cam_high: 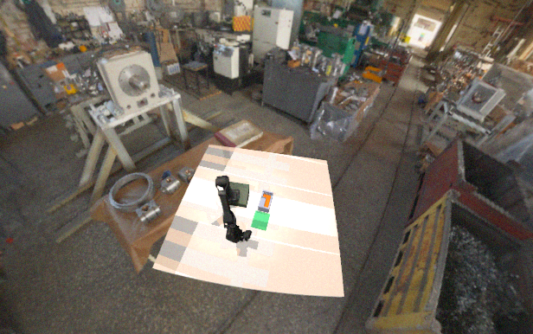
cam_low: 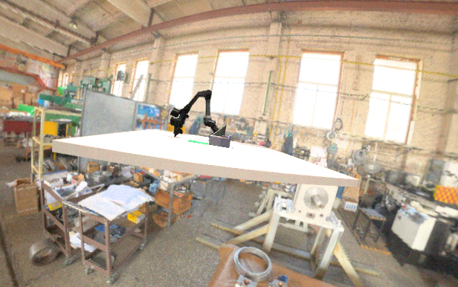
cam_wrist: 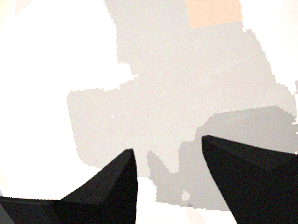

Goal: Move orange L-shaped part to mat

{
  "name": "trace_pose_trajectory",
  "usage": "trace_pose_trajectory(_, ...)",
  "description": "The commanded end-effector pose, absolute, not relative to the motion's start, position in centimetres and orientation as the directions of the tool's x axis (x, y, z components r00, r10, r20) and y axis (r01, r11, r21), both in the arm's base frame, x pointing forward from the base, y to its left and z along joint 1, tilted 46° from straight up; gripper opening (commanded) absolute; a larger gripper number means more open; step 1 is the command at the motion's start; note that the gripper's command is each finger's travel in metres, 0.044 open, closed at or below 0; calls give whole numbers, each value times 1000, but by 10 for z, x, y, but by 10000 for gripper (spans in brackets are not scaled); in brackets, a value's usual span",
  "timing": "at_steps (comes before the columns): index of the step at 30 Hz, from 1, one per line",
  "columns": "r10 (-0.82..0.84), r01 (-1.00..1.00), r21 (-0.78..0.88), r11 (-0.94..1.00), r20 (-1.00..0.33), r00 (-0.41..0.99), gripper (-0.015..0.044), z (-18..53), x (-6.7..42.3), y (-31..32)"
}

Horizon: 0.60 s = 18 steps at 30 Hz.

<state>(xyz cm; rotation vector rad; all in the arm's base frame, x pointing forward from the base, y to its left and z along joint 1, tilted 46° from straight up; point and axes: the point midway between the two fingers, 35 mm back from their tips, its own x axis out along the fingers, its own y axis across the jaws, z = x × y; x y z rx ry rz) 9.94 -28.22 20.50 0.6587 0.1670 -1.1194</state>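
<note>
The orange L-shaped part (cam_high: 267,199) lies in the pocket of the grey tray (cam_high: 263,208) (cam_low: 219,140); in the exterior view the tray wall hides the part. My gripper (cam_high: 247,235) (cam_low: 175,132) (cam_wrist: 168,151) hangs low over bare table just beyond the mat, on the side away from the tray. Its fingers stand partly apart with nothing between them.
The arm's dark base block (cam_high: 240,194) stands on the table beside the tray. The table top (cam_high: 294,260) has grey and peach patches. A workbench with a wire coil (cam_high: 130,190) stands by its left edge.
</note>
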Motion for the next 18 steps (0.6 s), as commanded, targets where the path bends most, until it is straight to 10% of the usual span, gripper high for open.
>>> trace_pose_trajectory(1, -749, 863, 412, 293, -462, 475, 180, 204, 115, -280)
trace_pose_trajectory(18, -311, 850, 279, 446, -842, 440, 180, 111, 256, -187)
